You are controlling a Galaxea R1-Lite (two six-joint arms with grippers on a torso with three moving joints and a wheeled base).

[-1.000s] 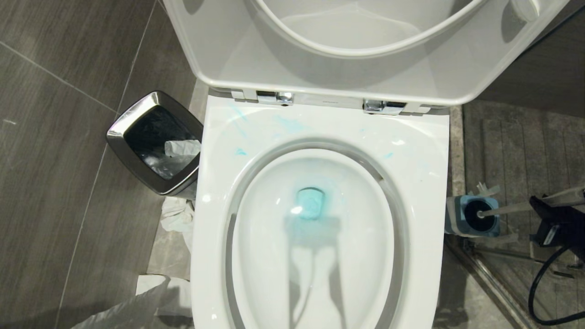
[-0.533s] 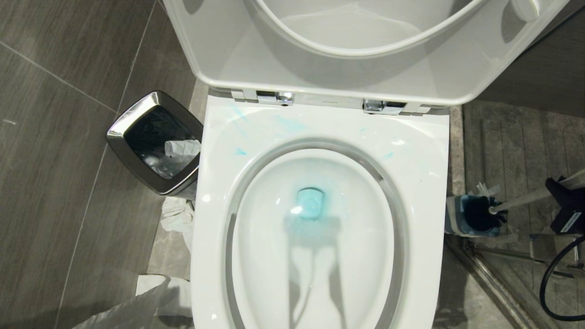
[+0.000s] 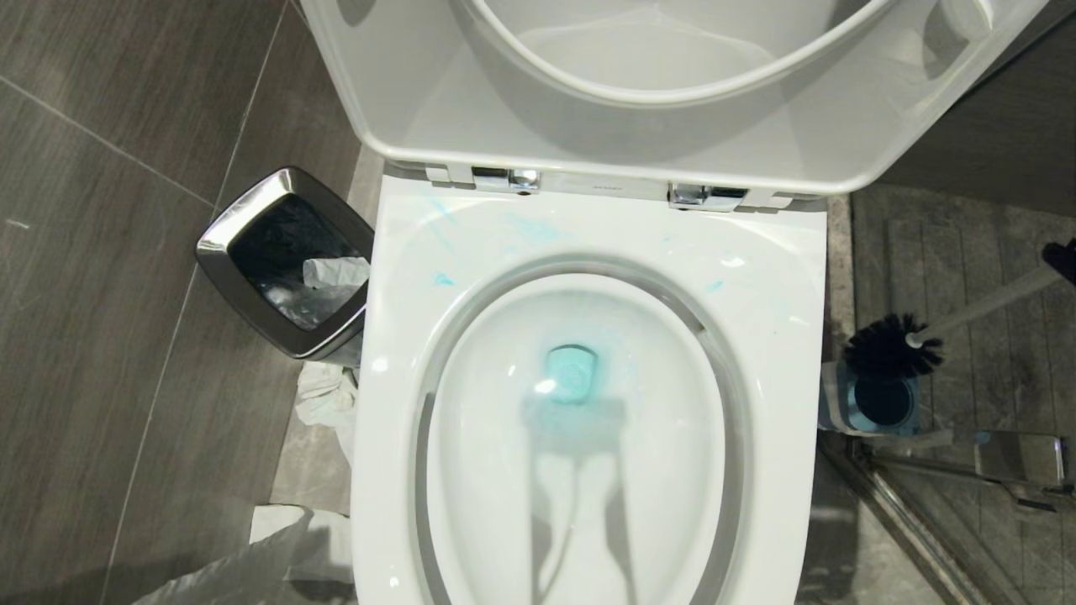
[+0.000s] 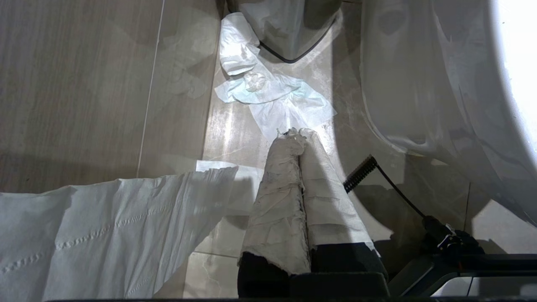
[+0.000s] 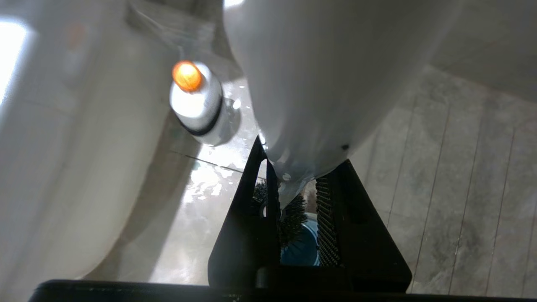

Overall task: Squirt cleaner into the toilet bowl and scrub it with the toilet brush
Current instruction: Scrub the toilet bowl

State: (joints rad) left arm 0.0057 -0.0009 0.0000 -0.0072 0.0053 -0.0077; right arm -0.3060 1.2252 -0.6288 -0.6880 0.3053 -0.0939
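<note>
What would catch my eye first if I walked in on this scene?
The open white toilet bowl fills the middle, its water tinted by turquoise cleaner. To its right, the right gripper holds the toilet brush just above its blue holder. A steel-rimmed bin stands on the left.

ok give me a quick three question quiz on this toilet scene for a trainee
1. True or false: the toilet brush head rests inside its holder.
2. Which gripper holds the brush handle? A) left gripper B) right gripper C) neither
3. Fill in: the water at the bottom of the toilet bowl is tinted ____ by the cleaner.

Key:
1. False. The dark bristle head hangs just above the holder, clear of it.
2. B. The right gripper has its jaws closed on the handle; the left gripper, wrapped in paper, is shut and low beside the bowl.
3. Blue.
</note>
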